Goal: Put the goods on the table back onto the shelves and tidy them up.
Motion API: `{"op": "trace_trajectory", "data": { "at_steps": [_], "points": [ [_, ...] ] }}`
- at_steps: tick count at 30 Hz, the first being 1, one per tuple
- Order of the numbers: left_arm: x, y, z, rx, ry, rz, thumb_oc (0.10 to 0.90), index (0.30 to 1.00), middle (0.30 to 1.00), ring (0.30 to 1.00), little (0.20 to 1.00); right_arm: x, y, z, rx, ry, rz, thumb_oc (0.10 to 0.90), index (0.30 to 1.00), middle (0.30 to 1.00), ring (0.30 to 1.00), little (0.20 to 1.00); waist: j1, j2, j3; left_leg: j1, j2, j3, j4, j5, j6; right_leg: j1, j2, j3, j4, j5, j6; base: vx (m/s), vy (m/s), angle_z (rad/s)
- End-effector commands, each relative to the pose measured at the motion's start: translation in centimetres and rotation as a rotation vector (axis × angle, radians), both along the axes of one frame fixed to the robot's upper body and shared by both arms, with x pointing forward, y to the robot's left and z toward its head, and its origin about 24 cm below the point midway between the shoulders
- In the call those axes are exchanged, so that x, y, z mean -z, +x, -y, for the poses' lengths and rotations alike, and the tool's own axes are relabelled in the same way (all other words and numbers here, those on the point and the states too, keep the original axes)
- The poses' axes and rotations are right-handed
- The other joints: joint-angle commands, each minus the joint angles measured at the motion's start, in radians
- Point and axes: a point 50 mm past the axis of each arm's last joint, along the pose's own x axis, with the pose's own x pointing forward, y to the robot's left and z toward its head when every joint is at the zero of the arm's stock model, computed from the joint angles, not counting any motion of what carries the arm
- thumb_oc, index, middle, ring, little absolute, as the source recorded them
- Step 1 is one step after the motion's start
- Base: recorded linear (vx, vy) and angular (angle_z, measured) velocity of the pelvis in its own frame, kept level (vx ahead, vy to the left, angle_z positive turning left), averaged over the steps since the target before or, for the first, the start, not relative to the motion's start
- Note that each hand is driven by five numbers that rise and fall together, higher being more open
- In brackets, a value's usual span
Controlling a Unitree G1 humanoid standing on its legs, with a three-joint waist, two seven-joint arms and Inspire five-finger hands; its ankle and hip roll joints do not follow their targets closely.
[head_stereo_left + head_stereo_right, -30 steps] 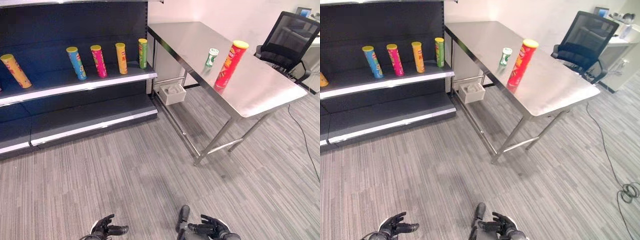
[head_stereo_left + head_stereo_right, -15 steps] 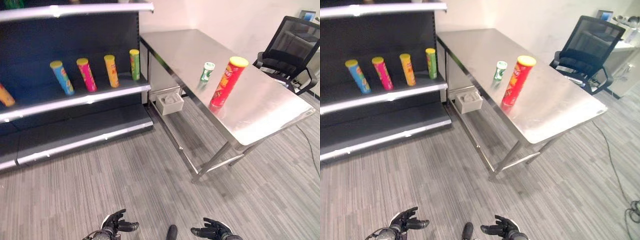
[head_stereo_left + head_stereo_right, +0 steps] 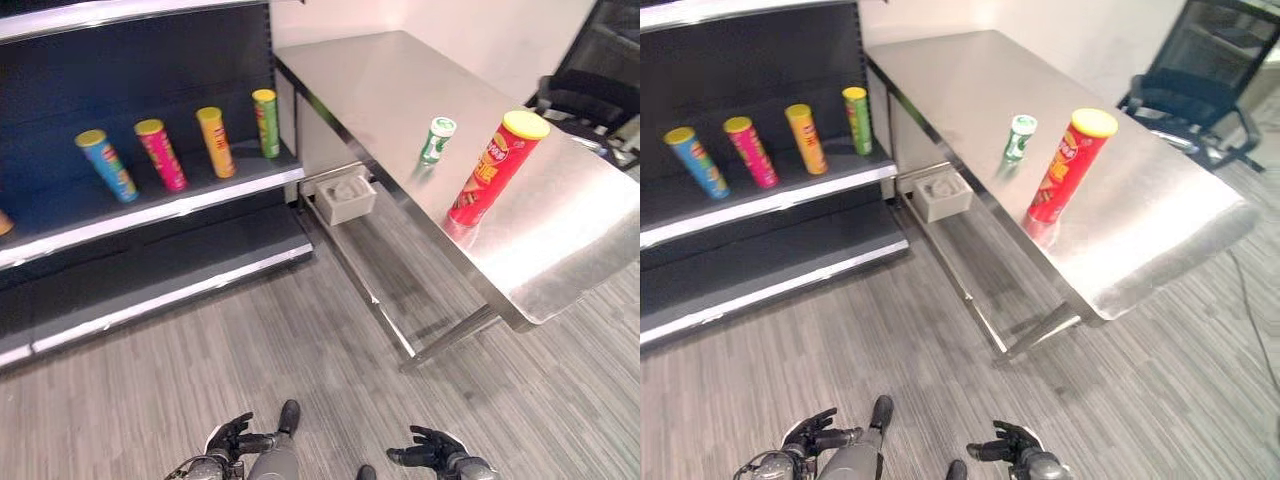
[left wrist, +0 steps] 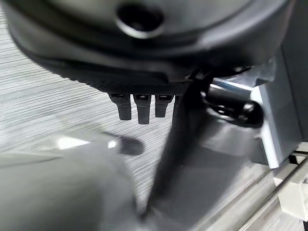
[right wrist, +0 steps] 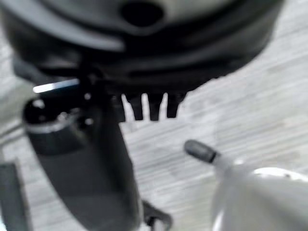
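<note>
The camera has moved since before; the cans have stayed put. The left hand [image 3: 232, 440] and right hand [image 3: 428, 452] hang low with fingers spread, holding nothing. On the table [image 3: 560, 250], the red can [image 3: 496, 168] stands with the small green can [image 3: 436, 140] at 11 o'clock.

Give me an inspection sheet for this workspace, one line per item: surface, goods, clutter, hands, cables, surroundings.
Surface: steel table, bare apart from two goods.
Job's things: red crisp tube and small green-and-white can upright on the table, apart; four crisp tubes upright in a row on the dark shelf.
Clutter: small white box under the table.
Hands: left hand and right hand low over the floor, open, empty.
Cables: a thin dark one on the carpet beside the table.
Surroundings: black office chair, grey striped carpet.
</note>
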Motion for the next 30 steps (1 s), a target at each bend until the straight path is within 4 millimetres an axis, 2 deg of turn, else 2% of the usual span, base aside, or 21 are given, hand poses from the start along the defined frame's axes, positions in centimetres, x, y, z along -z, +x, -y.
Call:
{"op": "trace_trajectory", "data": {
  "at_steps": [1,5,6,7,8,9,11,12,13,14,15,16,21,22,23,24,25,26,27,28,30],
  "points": [
    [-0.5,1.1,0.0,0.041,0.019,0.049,0.800,0.900,0.900,0.900,0.900,-0.8,1.1,0.8,-0.029,-0.010,0.070,0.800,0.900,0.900,0.900,0.900,0.007,0.012,-0.042,-0.023,0.007,-0.040,-0.021,0.069,-0.014,0.053,0.076,-0.052,0.013,-0.034,0.070,0.00,0.000,-0.38],
    [-0.4,0.9,-0.1,0.036,0.019,0.043,0.800,0.900,0.900,0.900,0.900,-0.7,1.1,0.5,-0.036,-0.008,0.065,0.800,0.900,0.900,0.900,0.900,0.016,0.004,-0.048,-0.008,0.001,-0.033,-0.019,0.059,-0.006,0.061,0.060,-0.049,0.013,-0.031,0.081,0.16,0.136,-0.02],
    [-1.1,1.8,-1.3,0.028,0.049,0.079,0.800,0.900,0.900,0.900,0.900,-0.6,1.3,-0.1,-0.034,0.013,0.066,0.800,0.900,0.900,0.900,0.900,0.021,-0.021,-0.065,0.042,-0.024,0.004,-0.015,-0.004,0.053,0.023,0.001,-0.005,0.140,-0.016,0.109,0.44,0.569,-0.11],
    [-1.6,2.8,-1.9,0.030,0.073,0.100,0.800,0.900,0.900,0.900,0.900,-0.7,1.5,0.0,0.003,0.021,0.083,0.800,0.900,0.900,0.900,0.900,-0.019,-0.007,-0.040,0.086,-0.036,0.003,-0.021,-0.028,0.092,-0.120,-0.011,0.025,0.417,0.055,0.131,0.44,0.570,-0.34],
    [-1.6,2.8,-1.9,0.030,0.073,0.100,0.800,0.900,0.900,0.900,0.900,-0.7,1.5,0.0,0.003,0.020,0.083,0.800,0.900,0.900,0.900,0.900,-0.019,-0.008,-0.041,0.085,-0.037,0.004,-0.021,-0.029,0.092,-0.123,-0.012,0.026,0.420,0.053,0.131,0.11,0.395,-0.81],
    [-2.0,3.5,-1.9,0.038,0.079,0.128,0.800,0.900,0.900,0.900,0.900,-1.0,1.8,0.5,0.035,0.010,0.101,0.800,0.900,0.900,0.900,0.900,-0.049,0.019,-0.009,0.108,-0.034,-0.002,-0.021,-0.037,0.109,-0.199,-0.026,0.018,0.552,0.103,0.128,0.01,0.152,-0.73],
    [-1.9,3.3,-2.0,0.048,0.086,0.115,0.800,0.900,0.900,0.900,0.900,-0.8,1.0,1.4,0.114,0.001,0.089,0.800,0.900,0.900,0.900,0.900,-0.071,0.032,-0.004,0.123,-0.034,0.002,-0.021,-0.056,0.111,-0.220,-0.049,-0.005,0.572,0.098,0.114,0.14,0.163,-0.06],
    [-2.0,3.2,-2.2,0.040,0.089,0.116,0.800,0.900,0.900,0.900,0.900,-0.8,0.3,2.5,0.194,-0.015,0.089,0.800,0.900,0.900,0.900,0.900,-0.073,0.023,-0.012,0.139,-0.034,0.016,-0.021,-0.078,0.098,-0.181,-0.115,-0.081,0.417,0.090,0.118,0.19,0.071,0.24],
    [-2.0,3.2,-2.2,0.041,0.089,0.116,0.800,0.900,0.900,0.900,0.900,-0.8,0.3,2.5,0.194,-0.015,0.089,0.800,0.900,0.900,0.900,0.900,-0.075,0.024,-0.008,0.144,-0.033,0.013,-0.021,-0.079,0.098,-0.171,-0.113,-0.086,0.411,0.092,0.117,0.17,-0.088,0.08],
    [-2.0,3.2,-2.4,0.034,0.093,0.121,0.800,0.900,0.900,0.900,0.900,-0.9,-0.1,3.6,0.252,-0.034,0.087,0.800,0.900,0.900,0.900,0.900,-0.075,0.016,-0.014,0.145,-0.031,0.024,-0.021,-0.093,0.089,-0.169,-0.140,-0.114,0.294,0.100,0.125,0.09,-0.099,-0.10],
    [-2.0,3.1,-2.6,0.032,0.095,0.117,0.800,0.900,0.900,0.900,0.900,-1.0,-0.1,4.1,0.276,-0.045,0.094,0.800,0.900,0.900,0.900,0.900,-0.079,0.012,-0.011,0.154,-0.030,0.025,-0.021,-0.101,0.084,-0.148,-0.142,-0.122,0.214,0.128,0.134,0.18,-0.143,-0.34],
    [-1.7,2.5,-3.1,0.035,0.125,0.070,0.800,0.900,0.900,0.900,0.900,-1.0,-1.5,5.7,0.366,-0.094,0.051,0.800,0.900,0.900,0.900,0.900,-0.087,-0.011,-0.016,0.166,-0.037,0.039,-0.021,-0.105,0.083,-0.125,-0.128,-0.064,0.146,0.172,0.168,0.13,-0.083,-0.52],
    [-1.7,2.5,-3.1,0.035,0.125,0.070,0.800,0.900,0.900,0.900,0.900,-1.0,-1.5,5.7,0.366,-0.094,0.051,0.800,0.900,0.900,0.900,0.900,-0.087,-0.012,-0.018,0.163,-0.038,0.039,-0.021,-0.103,0.083,-0.128,-0.128,-0.063,0.145,0.173,0.168,0.07,-0.038,0.00],
    [-1.4,1.4,-3.4,0.015,0.104,0.058,0.800,0.900,0.900,0.900,0.900,-2.3,-6.3,12.1,0.775,-0.197,0.041,0.800,0.900,0.900,0.900,0.900,-0.092,-0.040,-0.072,0.178,-0.027,0.049,-0.021,-0.124,0.067,-0.060,-0.090,-0.068,0.019,0.154,0.166,0.29,-0.169,-0.12],
    [-1.4,1.2,-3.4,0.013,0.099,0.056,0.800,0.900,0.900,0.900,0.900,-3.2,-7.1,13.8,0.866,-0.231,0.068,0.800,0.900,0.900,0.900,0.900,-0.093,-0.039,-0.077,0.181,-0.022,0.047,-0.021,-0.127,0.064,-0.052,-0.086,-0.074,0.013,0.145,0.165,0.29,-0.169,0.00],
    [-1.4,1.2,-3.4,0.013,0.099,0.056,0.800,0.900,0.900,0.900,0.900,-3.2,-7.1,13.8,0.866,-0.231,0.068,0.800,0.900,0.900,0.900,0.900,-0.093,-0.038,-0.077,0.182,-0.022,0.047,-0.021,-0.127,0.064,-0.052,-0.086,-0.074,0.013,0.145,0.165,0.08,-0.049,-0.06],
    [-1.4,1.0,-3.3,0.006,0.087,0.064,0.800,0.900,0.900,0.900,0.900,-5.2,-7.1,16.6,0.996,-0.277,0.184,0.800,0.900,0.900,0.900,0.900,-0.103,-0.037,-0.085,0.188,-0.014,0.047,-0.021,-0.133,0.060,-0.046,-0.080,-0.075,0.013,0.132,0.164,0.08,-0.039,-0.10],
    [-1.4,0.9,-3.0,0.011,0.080,0.066,0.800,0.900,0.900,0.900,0.900,-6.9,-6.4,18.4,1.053,-0.319,0.283,0.800,0.900,0.900,0.900,0.900,-0.106,-0.034,-0.092,0.189,-0.012,0.046,-0.021,-0.135,0.059,-0.046,-0.078,-0.073,0.013,0.127,0.164,0.08,-0.039,-0.22],
    [-1.4,0.9,-3.0,0.012,0.080,0.066,0.800,0.900,0.900,0.900,0.900,-6.9,-6.4,18.4,1.054,-0.320,0.283,0.800,0.900,0.900,0.900,0.900,-0.106,-0.034,-0.092,0.189,-0.012,0.047,-0.021,-0.135,0.059,-0.046,-0.077,-0.073,0.013,0.127,0.164,0.05,-0.024,-0.05],
    [-1.3,0.8,-2.7,0.004,0.066,0.073,0.800,0.900,0.900,0.900,0.900,-11.4,-3.9,21.4,1.034,-0.405,0.531,0.800,0.900,0.900,0.900,0.900,-0.119,-0.030,-0.096,0.193,-0.007,0.053,-0.021,-0.137,0.055,-0.046,-0.072,-0.067,0.013,0.120,0.164,0.01,-0.019,-0.05],
    [-1.2,0.7,-2.4,-0.009,0.056,0.074,0.800,0.900,0.900,0.900,0.900,-18.1,0.3,22.3,0.943,-0.466,0.895,0.800,0.900,0.900,0.900,0.900,-0.133,-0.026,-0.100,0.195,-0.002,0.061,-0.021,-0.139,0.051,-0.049,-0.069,-0.057,0.013,0.117,0.163,0.02,-0.022,-0.12]
  ]
}}
